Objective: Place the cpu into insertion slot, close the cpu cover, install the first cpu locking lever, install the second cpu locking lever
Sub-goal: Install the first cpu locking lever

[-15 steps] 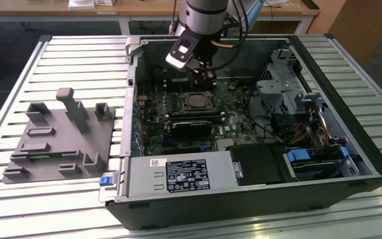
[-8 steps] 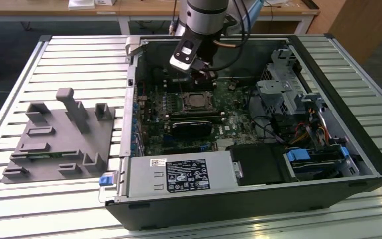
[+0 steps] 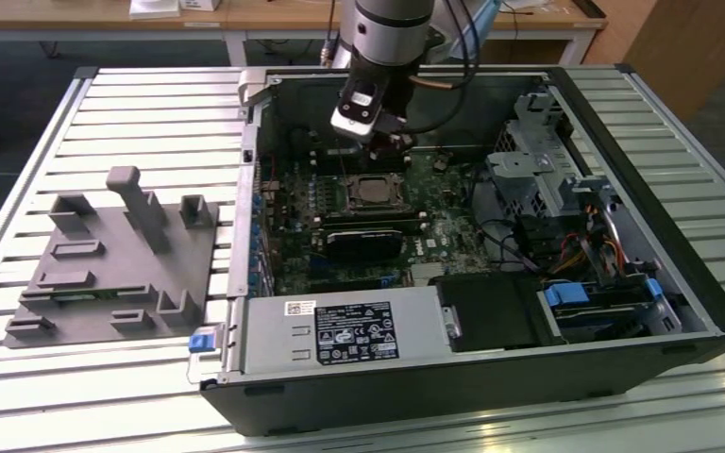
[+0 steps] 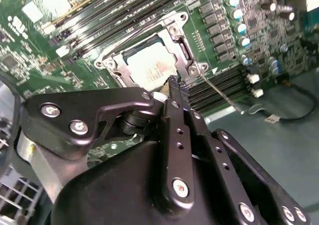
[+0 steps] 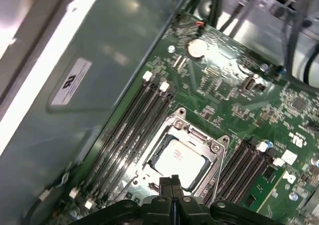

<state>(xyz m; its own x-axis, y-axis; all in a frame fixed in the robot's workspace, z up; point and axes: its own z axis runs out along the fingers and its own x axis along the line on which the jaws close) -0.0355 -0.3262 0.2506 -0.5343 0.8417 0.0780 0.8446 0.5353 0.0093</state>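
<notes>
The cpu [image 4: 147,65] [image 5: 179,158], a pale silvery square, lies flat in the insertion slot [image 3: 372,192] on the green board. Lying down around it is the cpu cover [image 4: 175,35] [image 5: 195,134], a silvery frame whose cut-out shows the chip's face. My gripper [image 4: 175,84] [image 5: 169,179] hovers just above one edge of the socket, its black fingers pressed together with nothing between them. A thin wire locking lever [image 4: 219,92] sticks out at an angle from the socket's corner, over the memory slots. In the exterior view the gripper [image 3: 389,143] hangs inside the open case, just behind the socket.
Long black memory slots [image 5: 134,125] run along both sides of the socket. A black graphics card [image 3: 369,241] sits in front of it, with drive cages and cables [image 3: 551,179] at the exterior view's right. A grey fixture [image 3: 117,260] stands on the table outside the case.
</notes>
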